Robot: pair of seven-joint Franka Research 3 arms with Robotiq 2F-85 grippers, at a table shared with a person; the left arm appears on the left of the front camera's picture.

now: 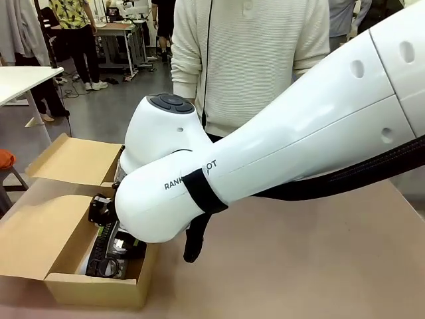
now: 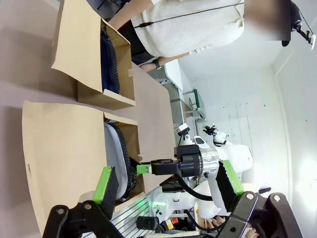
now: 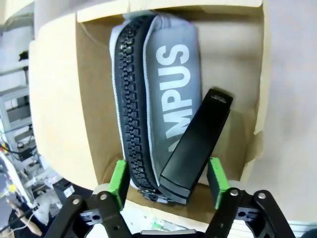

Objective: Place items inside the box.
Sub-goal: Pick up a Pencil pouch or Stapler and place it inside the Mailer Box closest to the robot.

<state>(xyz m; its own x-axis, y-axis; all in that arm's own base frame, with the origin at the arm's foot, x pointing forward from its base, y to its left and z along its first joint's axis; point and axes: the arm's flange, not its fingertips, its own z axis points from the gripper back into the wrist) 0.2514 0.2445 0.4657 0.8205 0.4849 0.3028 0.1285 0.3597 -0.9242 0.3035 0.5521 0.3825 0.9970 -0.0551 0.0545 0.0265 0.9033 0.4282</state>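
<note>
The grey "CAMPUS" pouch (image 3: 166, 99) lies in the cardboard box (image 3: 94, 104), zip side to the left. A black stapler (image 3: 195, 141) rests slanted on the pouch's right half. My right gripper (image 3: 168, 181) hangs open just above, its green pads (image 3: 118, 178) apart from the stapler on both sides. In the front view my right gripper (image 1: 109, 229) is down inside the box (image 1: 99, 289), largely hidden by the arm, over the pouch (image 1: 99, 256). My left gripper (image 2: 167, 181) is open and holds nothing, well off from the box (image 2: 59, 148) and looking at the right gripper (image 2: 146, 167).
A person in a cream sweater (image 1: 252, 60) stands at the far side of the table. A second open cardboard box (image 2: 94, 64) holds something dark blue. The brown tabletop (image 1: 299, 266) lies bare to the right of the box.
</note>
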